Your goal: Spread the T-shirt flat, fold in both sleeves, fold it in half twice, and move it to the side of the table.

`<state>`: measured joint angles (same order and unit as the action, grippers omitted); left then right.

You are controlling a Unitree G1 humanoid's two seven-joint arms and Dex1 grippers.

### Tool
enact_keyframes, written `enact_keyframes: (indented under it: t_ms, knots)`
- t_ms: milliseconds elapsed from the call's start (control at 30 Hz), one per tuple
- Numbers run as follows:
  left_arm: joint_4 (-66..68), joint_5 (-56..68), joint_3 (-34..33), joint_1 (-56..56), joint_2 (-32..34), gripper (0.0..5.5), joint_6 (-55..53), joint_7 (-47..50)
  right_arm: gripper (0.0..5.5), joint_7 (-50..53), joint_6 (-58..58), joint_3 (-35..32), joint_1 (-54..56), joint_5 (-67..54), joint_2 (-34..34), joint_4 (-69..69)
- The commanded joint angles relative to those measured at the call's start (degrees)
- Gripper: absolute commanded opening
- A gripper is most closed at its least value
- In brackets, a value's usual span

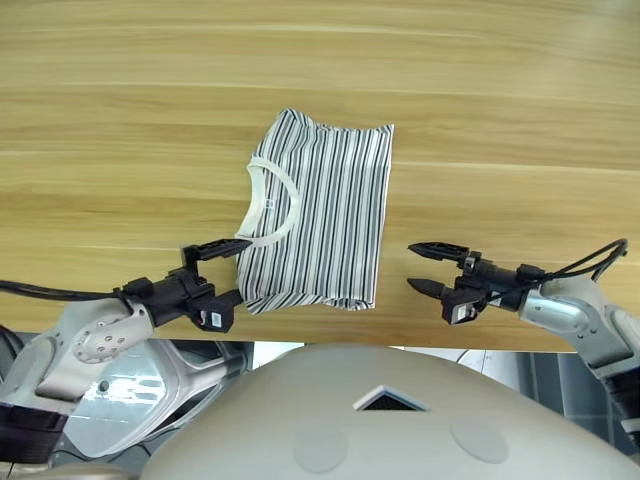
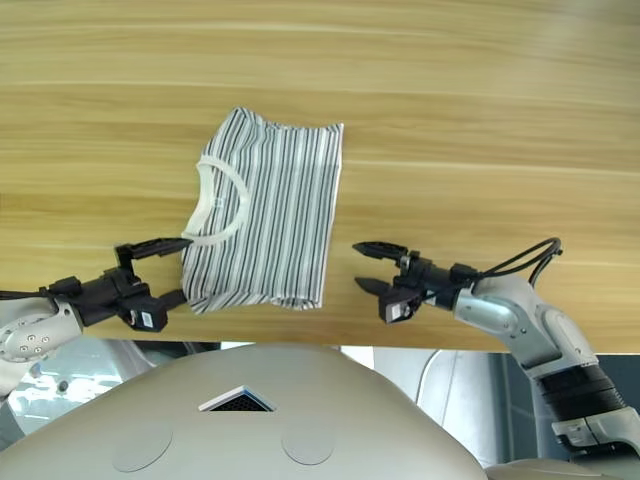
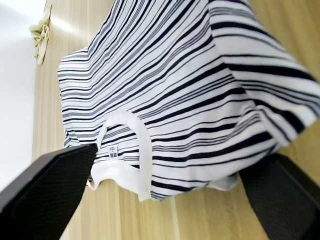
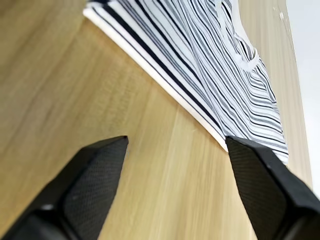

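T-shirt [image 1: 330,210]: striped, folded, laid on the table [image 1: 120,120] between both end effectors. Left end effector [image 1: 245,268]: released, spread about the collar edge. Right end effector [image 1: 411,266]: released, held just beside the opposite edge.

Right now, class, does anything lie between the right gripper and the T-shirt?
Nothing visible does. Only a strip of bare table separates the open right gripper from the nearest edge of the T-shirt.
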<state>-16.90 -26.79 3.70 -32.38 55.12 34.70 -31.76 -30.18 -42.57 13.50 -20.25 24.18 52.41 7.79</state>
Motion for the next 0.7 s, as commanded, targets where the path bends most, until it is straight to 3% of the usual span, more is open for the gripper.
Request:
enact_keyframes:
  t_ms: [33,400,700]
  knots:
    - [4.23,-3.81,3.71,0.19,0.78,5.0,-2.11,-3.47,3.61,-1.45,-0.92,1.52,-0.13,-0.19,0.04,0.85]
    - [6.42,-2.21,9.16,3.71,1.46,5.0,0.93,-4.69,3.61,-3.61,-2.72,8.43,9.1,-0.8,-5.47,-4.31]
    - [8.62,0.97,13.31,8.04,2.48,3.41,3.14,-6.86,3.61,-6.4,-3.97,9.48,7.31,-4.05,-2.8,-1.48]
